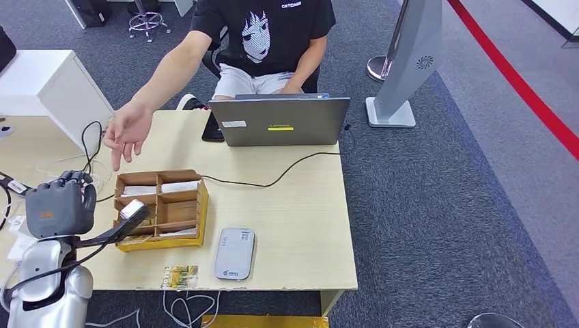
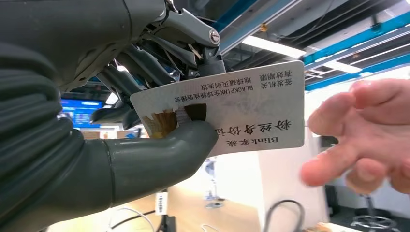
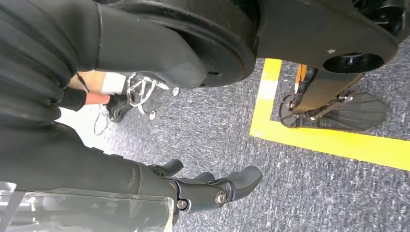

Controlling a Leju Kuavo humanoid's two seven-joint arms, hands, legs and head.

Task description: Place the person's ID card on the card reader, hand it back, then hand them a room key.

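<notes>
The ID card (image 2: 232,113) is pinched between the thumb and fingers of the left hand (image 1: 60,203), which is raised beside the wooden tray (image 1: 202,205). The person's hand (image 1: 127,131) reaches just beyond it, not yet touching the card. I judge this is the hand-back step; the room key is still to give. The card reader (image 1: 235,253) lies well apart. The right hand (image 3: 212,186) hangs low, its fingers apart, holding nothing.

We see our left hand (image 2: 159,121) close up, its thick grey thumb and dark fingers pinching a white ID card (image 2: 232,113) printed with dark characters. A person's hand (image 2: 362,137), fingers spread and slightly blurred, hovers just beside the card's free edge. Ceiling lights and blue beams show behind.
</notes>
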